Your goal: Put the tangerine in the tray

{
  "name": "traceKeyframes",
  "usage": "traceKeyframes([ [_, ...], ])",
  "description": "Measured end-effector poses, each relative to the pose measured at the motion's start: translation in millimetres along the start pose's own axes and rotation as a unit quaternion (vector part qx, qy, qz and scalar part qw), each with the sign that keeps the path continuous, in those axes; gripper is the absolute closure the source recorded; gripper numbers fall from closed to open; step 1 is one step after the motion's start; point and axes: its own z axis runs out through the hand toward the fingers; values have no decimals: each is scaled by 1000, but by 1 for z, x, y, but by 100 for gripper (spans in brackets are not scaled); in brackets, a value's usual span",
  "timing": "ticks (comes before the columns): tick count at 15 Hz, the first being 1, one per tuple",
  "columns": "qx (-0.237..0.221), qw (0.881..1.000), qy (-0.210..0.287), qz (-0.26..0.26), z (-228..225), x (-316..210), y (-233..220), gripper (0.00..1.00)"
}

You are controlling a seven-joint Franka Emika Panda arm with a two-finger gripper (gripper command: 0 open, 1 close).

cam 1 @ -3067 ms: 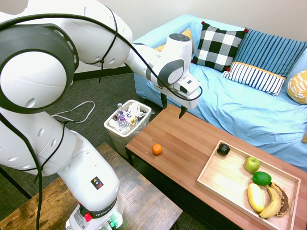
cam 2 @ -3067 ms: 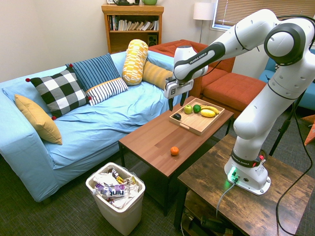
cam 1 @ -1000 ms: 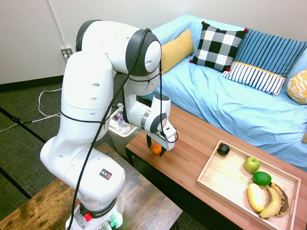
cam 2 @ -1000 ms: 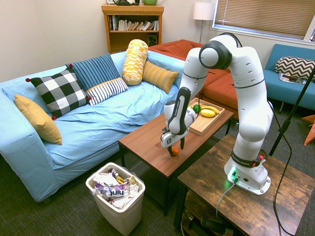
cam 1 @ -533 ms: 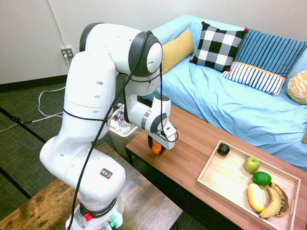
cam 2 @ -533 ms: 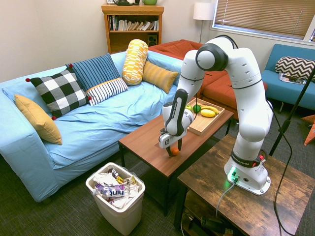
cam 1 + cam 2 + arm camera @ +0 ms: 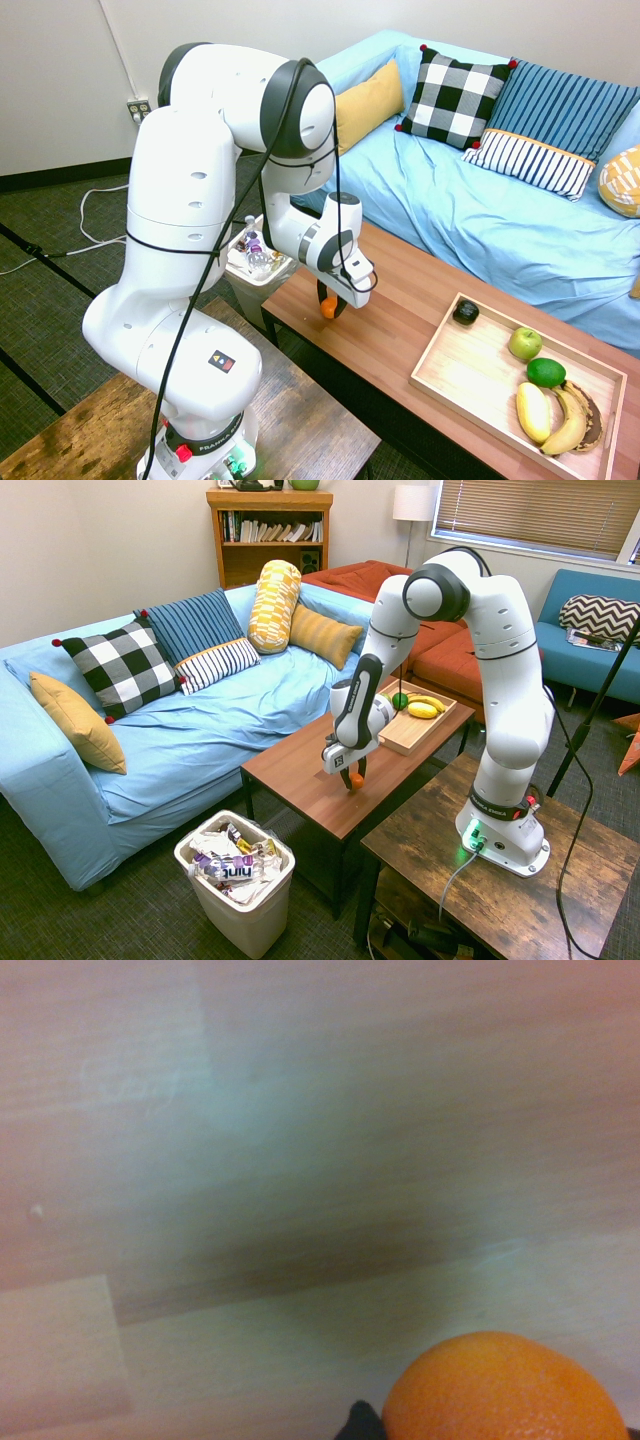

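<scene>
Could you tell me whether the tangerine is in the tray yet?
Not yet. The tangerine sits between the gripper fingers near the table's end, far from the tray.

Bright, even light; blurry wrist view

The tangerine [image 7: 327,308] is partly hidden behind the gripper [image 7: 332,309] fingers in both exterior views — much of it still shows. In the wrist view its lower part is cut off by the edge, and the table [image 7: 300,1160] there is blurred — grain barely readable.
</scene>
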Motion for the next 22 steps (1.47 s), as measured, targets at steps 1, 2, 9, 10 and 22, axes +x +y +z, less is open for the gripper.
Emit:
traceKeyframes([
  [1, 3, 1000, 6, 5, -18, 15, 2, 100],
  [2, 7, 1000, 14, 11, -39, 32, 5, 100],
  [9, 19, 994, 52, 91, -120, 209, 96, 100],
  [10, 15, 993, 57, 107, -117, 234, 111, 100],
  [22, -21, 991, 23, 127, -24, 360, 159, 100],
])
